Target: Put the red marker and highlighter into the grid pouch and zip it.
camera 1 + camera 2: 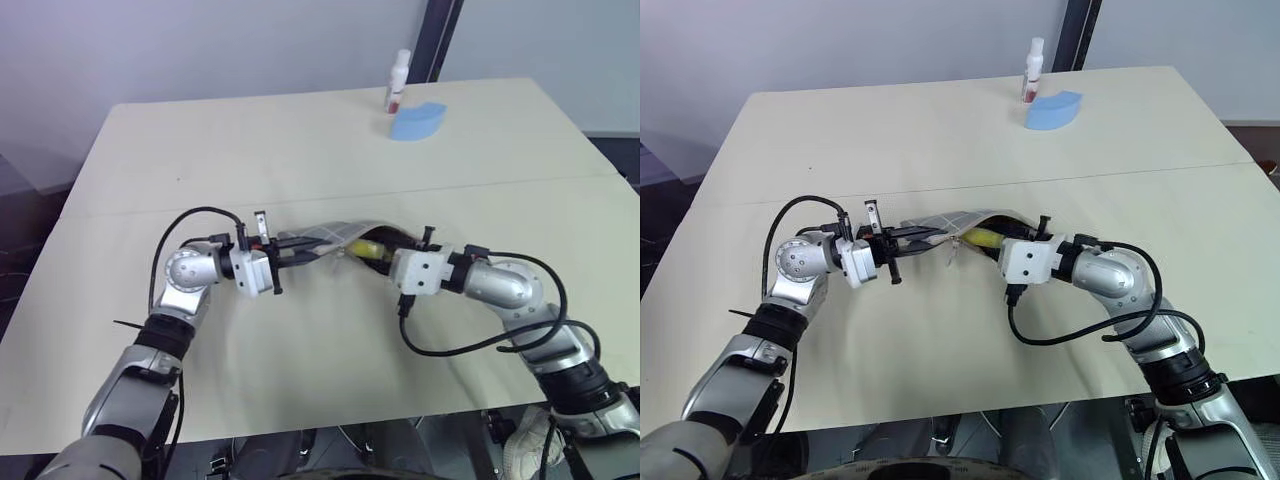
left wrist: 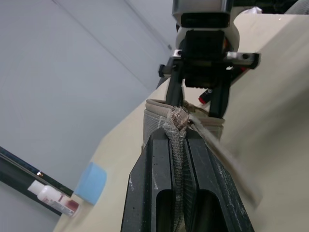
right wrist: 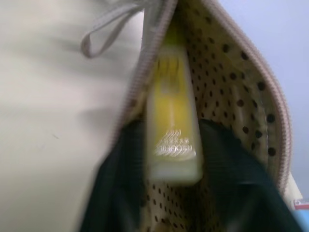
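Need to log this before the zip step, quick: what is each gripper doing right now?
Left gripper: shut on the grid pouch edge.
Right gripper: at the pouch mouth, the highlighter between its fingers; open or gripping cannot be told.

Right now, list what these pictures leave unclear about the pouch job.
- Red marker: just a red tip shows in the left wrist view; the right gripper hides the rest.
- Highlighter: blurred in the right wrist view, so release is unclear.
- Grid pouch: both grippers cover its ends; the left gripper clamps the fabric.

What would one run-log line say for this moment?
left gripper: shut on pouch edge | right gripper: open or gripping unclear, highlighter inside pouch mouth | zipper: open
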